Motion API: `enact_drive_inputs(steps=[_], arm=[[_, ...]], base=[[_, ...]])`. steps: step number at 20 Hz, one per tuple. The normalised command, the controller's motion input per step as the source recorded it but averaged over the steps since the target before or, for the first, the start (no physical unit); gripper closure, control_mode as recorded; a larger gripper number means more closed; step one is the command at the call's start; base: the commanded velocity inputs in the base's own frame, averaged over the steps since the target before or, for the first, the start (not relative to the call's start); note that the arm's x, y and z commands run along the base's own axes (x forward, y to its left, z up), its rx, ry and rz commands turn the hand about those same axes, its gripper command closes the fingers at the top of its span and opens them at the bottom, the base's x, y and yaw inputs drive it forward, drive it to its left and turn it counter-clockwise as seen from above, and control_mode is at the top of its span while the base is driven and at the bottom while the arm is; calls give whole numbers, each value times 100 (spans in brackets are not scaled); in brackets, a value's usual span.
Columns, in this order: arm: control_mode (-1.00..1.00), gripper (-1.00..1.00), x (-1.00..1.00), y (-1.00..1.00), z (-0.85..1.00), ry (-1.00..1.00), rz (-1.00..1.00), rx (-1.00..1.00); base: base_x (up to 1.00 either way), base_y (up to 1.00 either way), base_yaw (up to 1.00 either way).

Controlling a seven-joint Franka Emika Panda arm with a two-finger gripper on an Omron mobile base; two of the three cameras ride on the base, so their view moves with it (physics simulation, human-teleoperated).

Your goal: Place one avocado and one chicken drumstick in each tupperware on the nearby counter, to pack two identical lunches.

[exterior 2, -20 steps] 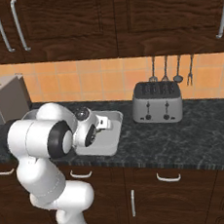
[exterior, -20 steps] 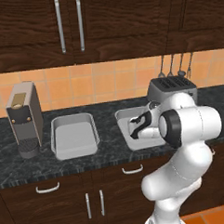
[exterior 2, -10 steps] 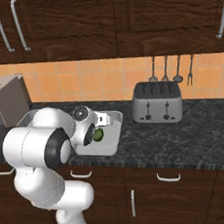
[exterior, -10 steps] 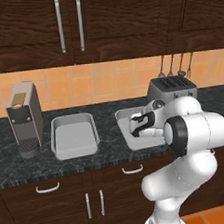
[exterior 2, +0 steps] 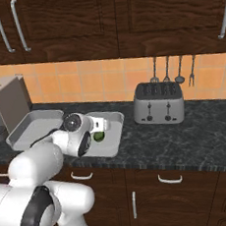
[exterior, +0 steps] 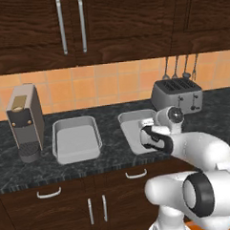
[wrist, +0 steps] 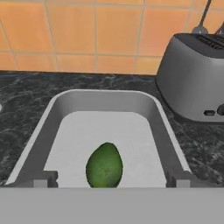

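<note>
A green avocado (wrist: 104,166) lies on the pale floor of the right-hand tupperware (wrist: 65,103), a grey rectangular tub with rounded corners; in the hand view the fruit sits near the tub's closer end, pointed tip toward the far wall and clear of both side walls. In the right base view part of the same avocado (exterior 2: 98,136) shows inside that tub (exterior 2: 114,118), just past the robot's wrist. The tool (wrist: 111,179) hangs directly over the near end of the tub with its fingers (wrist: 41,178) spread wide apart, one toward each side wall, and nothing between them; the avocado rests free on the tub floor below the gap. In the left base view the tool (exterior: 147,132) reaches in over this tub (exterior: 129,117) from the front edge of the tabletop (exterior: 109,155). A second tupperware (exterior: 75,139) of the same shape stands to its left on the black-grey marbled stone, well apart from it, its inside bare. Further left stands a tall coffee machine (exterior: 25,120). To the right of the tub with the avocado a silver toaster (exterior 2: 158,103) stands against the orange tiled wall, with kitchen utensils (exterior 2: 172,69) hanging above it.
</note>
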Motion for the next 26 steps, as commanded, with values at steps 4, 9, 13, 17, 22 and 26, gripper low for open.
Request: enact_drive_inputs(steps=[4, 9, 13, 17, 22, 26], arm=[[-100, -100, -100, 0, 57, -4, 0, 0], [-100, -100, -100, 0, 58, 0, 0, 0], [-100, -100, -100, 0, 20, 2, 0, 0], [-100, -100, -100, 0, 21, 0, 0, -1], [-100, -100, -100, 0, 1, 0, 0, -12], [100, -100, -25, 0, -2, 0, 0, -4]], base=[[0, 0, 0], [0, 0, 0], [0, 0, 0], [0, 0, 0], [0, 0, 0], [-75, -1, 0]])
